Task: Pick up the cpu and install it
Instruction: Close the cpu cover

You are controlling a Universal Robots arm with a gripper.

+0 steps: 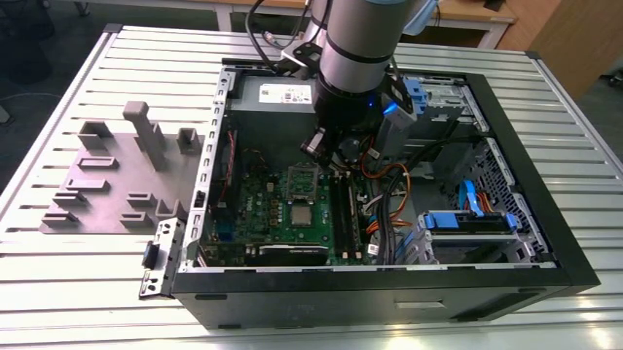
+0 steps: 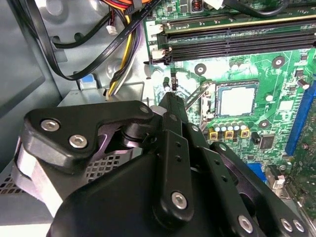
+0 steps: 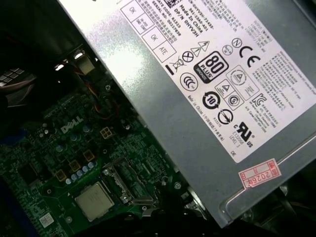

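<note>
PC case [image 1: 545,255] is lying open on the counter [image 1: 58,284], w/ the fixture tray [image 1: 107,182] sitting beside it toward the exterior view's left. Motherboard [image 1: 282,219] is lying flat inside the case; power supply [image 1: 282,95] is sitting just behind it at the far wall. Cpu [image 1: 303,215] is resting on the board, just in front of the socket frame [image 1: 302,177]. RAM slots [image 1: 343,211] are running alongside, toward the exterior view's right; drive cage [image 1: 467,233] is sitting further right. End effector [image 1: 326,149] is hanging above the board, between power supply & cpu, apart from the cpu.
</note>
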